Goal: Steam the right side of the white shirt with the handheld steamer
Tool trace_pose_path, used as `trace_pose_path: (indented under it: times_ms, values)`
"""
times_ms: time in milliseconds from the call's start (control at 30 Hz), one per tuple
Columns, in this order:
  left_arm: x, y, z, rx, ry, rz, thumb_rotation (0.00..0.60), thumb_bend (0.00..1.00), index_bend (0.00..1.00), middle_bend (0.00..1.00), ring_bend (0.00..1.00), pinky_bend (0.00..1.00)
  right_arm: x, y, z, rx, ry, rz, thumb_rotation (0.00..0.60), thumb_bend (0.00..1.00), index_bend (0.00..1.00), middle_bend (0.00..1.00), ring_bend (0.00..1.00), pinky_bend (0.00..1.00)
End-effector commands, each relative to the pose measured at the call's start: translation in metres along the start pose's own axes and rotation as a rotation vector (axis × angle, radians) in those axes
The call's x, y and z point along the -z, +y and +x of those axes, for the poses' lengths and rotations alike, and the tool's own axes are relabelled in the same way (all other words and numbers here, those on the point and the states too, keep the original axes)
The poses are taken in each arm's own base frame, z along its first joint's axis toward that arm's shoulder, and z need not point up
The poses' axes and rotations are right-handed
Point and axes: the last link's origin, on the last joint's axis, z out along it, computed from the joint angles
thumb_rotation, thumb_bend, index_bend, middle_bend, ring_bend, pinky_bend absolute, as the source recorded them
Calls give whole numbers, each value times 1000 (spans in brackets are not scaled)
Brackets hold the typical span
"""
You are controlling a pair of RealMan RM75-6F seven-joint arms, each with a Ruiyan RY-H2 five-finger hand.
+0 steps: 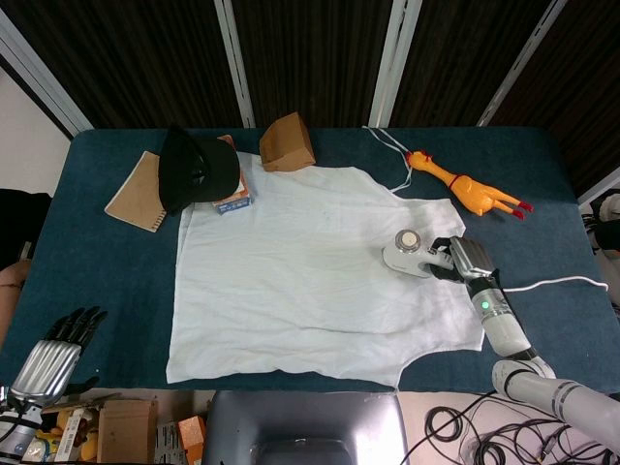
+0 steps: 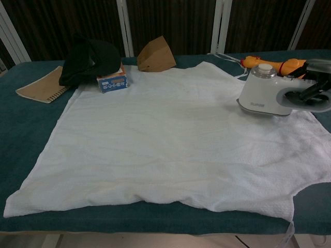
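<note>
While the handheld steamer (image 1: 409, 254) is held by its handle in the right robot hand (image 1: 465, 260), its flat soleplate is kept low over the white shirt (image 1: 300, 271), on the right side of the garment; whether plate and cloth touch cannot be told from either view. The handle is seen to be wrapped by the fingers (image 2: 310, 93), so the grip is judged firm. The long axis of the steamer is laid roughly crosswise on the table (image 1: 97, 262), handle toward the robot hand and rounded nose pointing away from it, toward the middle of the shirt; the filler cap faces up. This attitude is judged deliberate: plate down so that steam is driven into the fabric, nose leading for a sweep inward. A white cord (image 1: 552, 284) is trailed behind the robot hand, off the cloth.

Just beyond the robot hand a yellow rubber chicken (image 1: 465, 188) is lying clear of the shirt. Far across from it, past the shirt's far side, a black cap (image 1: 197, 170), a small box (image 1: 233, 202), a brown wedge (image 1: 287, 143) and a tan notebook (image 1: 138, 192) are noted.

The left robot hand (image 1: 50, 360) is parked over the table's near corner, fingers apart, nothing held.
</note>
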Motion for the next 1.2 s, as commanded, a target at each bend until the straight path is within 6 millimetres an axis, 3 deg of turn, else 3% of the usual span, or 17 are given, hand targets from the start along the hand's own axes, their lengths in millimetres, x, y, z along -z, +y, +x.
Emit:
trace_pose_path:
  times_ms: [33,233,533,700,833,1200]
  values:
    - [0,0,0,0,-1,0,600,89,62,44,0,136,3,5,-7,26,-26,-17,600,772,1000,944,973,1000]
    - [0,1,-1,-1,-3,-2,600,89,62,44,0,136,11,8,-20,58,-68,-15,600,772,1000,944,973,1000]
    - [-1,2,-1,-4,-6,-2,600,89,62,44,0,136,50,0,-41,106,-132,98,600,773,1000,944,973,1000]
    - [0,2,-2,-3,-7,-2,600,89,62,43,0,136,62,-4,-41,116,-136,134,600,773,1000,944,973,1000]
    - [0,1,-2,-2,-8,-1,600,89,62,44,0,136,53,-2,-35,119,-103,115,600,773,1000,944,973,1000]
    - [0,1,-3,-5,-11,3,600,89,61,44,0,136,-6,4,-6,82,-18,-15,600,784,1000,947,973,1000]
